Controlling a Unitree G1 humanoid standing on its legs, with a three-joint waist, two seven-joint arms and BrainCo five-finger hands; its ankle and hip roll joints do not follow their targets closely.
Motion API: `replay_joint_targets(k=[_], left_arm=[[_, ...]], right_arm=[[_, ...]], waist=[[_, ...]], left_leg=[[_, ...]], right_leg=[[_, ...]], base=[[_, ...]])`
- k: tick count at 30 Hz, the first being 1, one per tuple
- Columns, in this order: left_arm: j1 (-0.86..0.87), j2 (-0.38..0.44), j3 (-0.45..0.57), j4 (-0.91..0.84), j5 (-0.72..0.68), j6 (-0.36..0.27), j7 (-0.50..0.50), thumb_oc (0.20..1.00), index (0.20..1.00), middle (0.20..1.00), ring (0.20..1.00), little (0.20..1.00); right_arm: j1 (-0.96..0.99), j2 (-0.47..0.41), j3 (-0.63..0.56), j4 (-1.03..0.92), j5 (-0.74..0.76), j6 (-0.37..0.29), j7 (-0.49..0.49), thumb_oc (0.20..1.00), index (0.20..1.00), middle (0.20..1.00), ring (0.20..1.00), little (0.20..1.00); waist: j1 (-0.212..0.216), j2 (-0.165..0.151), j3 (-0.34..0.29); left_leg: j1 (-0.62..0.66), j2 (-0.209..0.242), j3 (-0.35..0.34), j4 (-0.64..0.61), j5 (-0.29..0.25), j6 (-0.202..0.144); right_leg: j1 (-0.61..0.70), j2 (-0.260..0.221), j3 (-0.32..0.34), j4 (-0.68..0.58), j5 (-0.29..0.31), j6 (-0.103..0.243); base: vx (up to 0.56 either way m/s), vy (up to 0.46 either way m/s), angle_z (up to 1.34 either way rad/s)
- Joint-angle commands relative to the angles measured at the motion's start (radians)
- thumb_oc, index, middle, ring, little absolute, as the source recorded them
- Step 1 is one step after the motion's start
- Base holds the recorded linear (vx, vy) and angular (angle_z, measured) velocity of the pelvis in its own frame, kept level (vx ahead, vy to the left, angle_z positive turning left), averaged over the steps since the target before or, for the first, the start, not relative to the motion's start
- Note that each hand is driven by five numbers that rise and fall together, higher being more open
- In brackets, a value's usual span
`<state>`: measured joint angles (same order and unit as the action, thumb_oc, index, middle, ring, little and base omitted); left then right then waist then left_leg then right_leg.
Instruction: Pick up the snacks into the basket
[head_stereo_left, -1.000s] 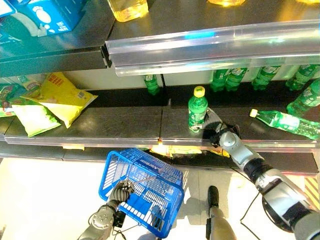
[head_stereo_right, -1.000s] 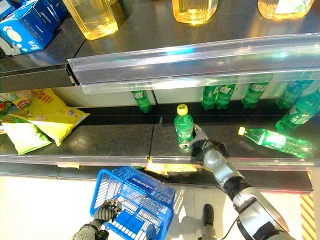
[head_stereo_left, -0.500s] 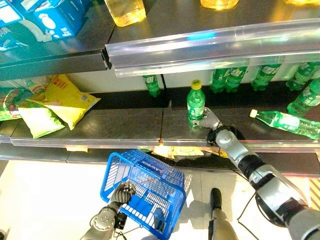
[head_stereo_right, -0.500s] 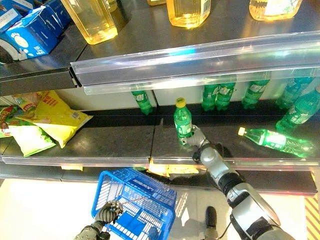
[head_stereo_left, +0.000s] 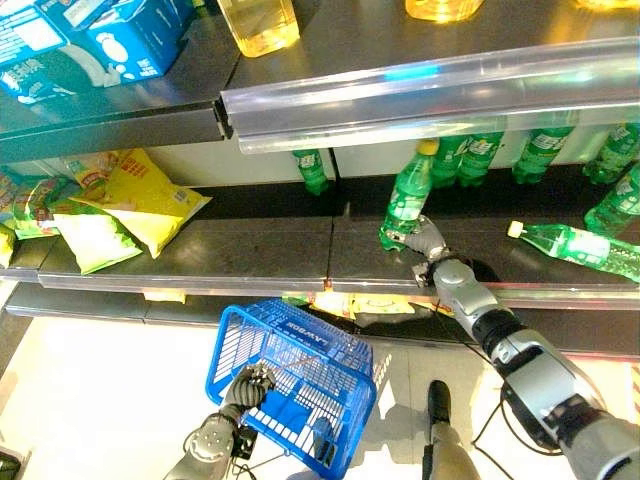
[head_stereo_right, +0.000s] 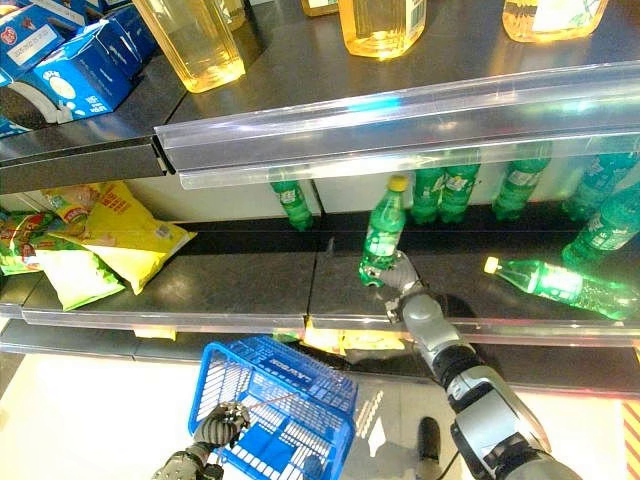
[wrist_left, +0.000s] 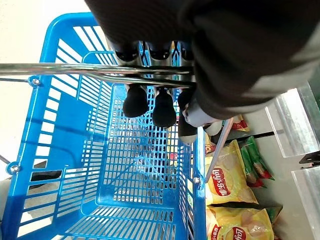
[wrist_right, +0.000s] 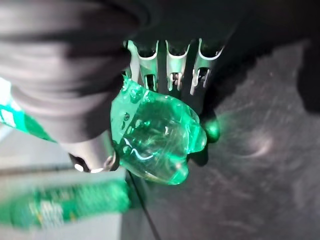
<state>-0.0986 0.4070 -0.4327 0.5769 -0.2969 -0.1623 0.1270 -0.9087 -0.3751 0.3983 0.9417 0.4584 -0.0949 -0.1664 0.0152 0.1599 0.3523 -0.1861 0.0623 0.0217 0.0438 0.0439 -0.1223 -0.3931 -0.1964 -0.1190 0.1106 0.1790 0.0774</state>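
fingers (wrist_left: 135, 100) of the left hand (head_stereo_left: 248, 384) are curled over the metal handle (wrist_left: 75, 70) of the blue basket (head_stereo_left: 290, 385), gripping it; basket hangs low in front of the shelves, tilted, nothing seen inside it. right hand (head_stereo_right: 402, 277) reaches onto the lower shelf (head_stereo_left: 250, 255) and is wrapped round the base of a green bottle (head_stereo_left: 407, 197); wrist view shows fingers (wrist_right: 170, 70) on one side of the bottle bottom and thumb on the other, so it is grasped. bottle is tilted, yellow cap leaning away to the right and up toward the shelf rail (head_stereo_right: 400, 115), base lifted off or just at the shelf surface, cannot tell which. snack bags: yellow chip bag (head_stereo_left: 150, 195) and a pale green bag (head_stereo_left: 85, 240) lie flat at the left end of the same lower shelf, well apart from the right hand, more bags (head_stereo_right: 25, 235) just beside them at the far left edge. another green bottle lying on its side (head_stereo_left: 575, 245) at the right end of that shelf, cap pointing left. further back a row of upright green bottles (head_stereo_right: 440, 195) stands against the shelf's back wall. up top, on the upper shelf, blue cartons (head_stereo_left: 120, 35) at left and bottles of yellow oil (head_stereo_right: 195, 40) next to them.
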Motion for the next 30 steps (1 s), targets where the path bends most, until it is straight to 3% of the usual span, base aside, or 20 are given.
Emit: replay_joint_targets(k=[1, 4, 14, 22, 30], left_arm=[[-0.056, 0.056, -0.003, -0.036, -0.001, -0.041, 0.016, 0.2, 0.2, 0.2, 0.2, 0.2], [-0.053, 0.05, 0.014, -0.02, 0.009, -0.024, 0.02, 0.2, 0.2, 0.2, 0.2, 0.2], [-0.05, 0.04, 0.075, -0.005, 0.064, 0.013, 0.015, 0.2, 0.2, 0.2, 0.2, 0.2], [-0.063, 0.049, 0.112, -0.067, 0.084, 0.026, 0.013, 0.2, 0.2, 0.2, 0.2, 0.2], [-0.177, 0.045, 0.096, -0.046, 0.13, 0.037, 0.041, 0.2, 0.2, 0.2, 0.2, 0.2]], right_arm=[[0.004, 0.078, 0.003, -0.046, 0.161, -0.036, 0.059, 0.2, 0.2, 0.2, 0.2, 0.2], [0.068, 0.069, 0.015, -0.227, 0.262, -0.055, 0.088, 0.2, 0.2, 0.2, 0.2, 0.2], [0.33, -0.076, 0.071, -0.691, 0.295, -0.047, 0.206, 0.2, 0.2, 0.2, 0.2, 0.2], [0.525, -0.164, 0.059, -0.909, 0.327, -0.025, 0.3, 0.2, 0.2, 0.2, 0.2, 0.2], [0.65, -0.158, 0.145, -0.909, 0.353, 0.044, 0.39, 0.2, 0.2, 0.2, 0.2, 0.2]], waist=[[0.052, -0.036, 0.018], [0.042, -0.061, 0.014], [-0.001, -0.149, -0.017], [-0.032, -0.189, -0.031], [-0.056, -0.209, -0.021]], left_leg=[[-0.058, -0.032, -0.049, 0.049, -0.032, 0.005], [-0.048, -0.026, -0.048, 0.06, -0.04, 0.004], [-0.008, 0.004, -0.035, 0.063, -0.054, -0.002], [0.002, 0.015, -0.02, 0.059, -0.056, -0.004], [-0.011, 0.021, -0.011, 0.047, -0.041, -0.009]], right_leg=[[0.014, -0.047, 0.051, 0.114, -0.163, 0.113], [0.033, -0.046, 0.048, 0.109, -0.161, 0.113], [0.089, -0.038, 0.04, 0.069, -0.144, 0.117], [0.096, -0.032, 0.048, 0.058, -0.139, 0.122], [0.07, -0.024, 0.056, 0.059, -0.132, 0.121]], base=[[0.0, 0.0, 0.0], [0.0, 0.001, 0.01], [0.01, -0.004, 0.02], [0.0, 0.009, 0.0], [-0.02, 0.01, -0.06]])
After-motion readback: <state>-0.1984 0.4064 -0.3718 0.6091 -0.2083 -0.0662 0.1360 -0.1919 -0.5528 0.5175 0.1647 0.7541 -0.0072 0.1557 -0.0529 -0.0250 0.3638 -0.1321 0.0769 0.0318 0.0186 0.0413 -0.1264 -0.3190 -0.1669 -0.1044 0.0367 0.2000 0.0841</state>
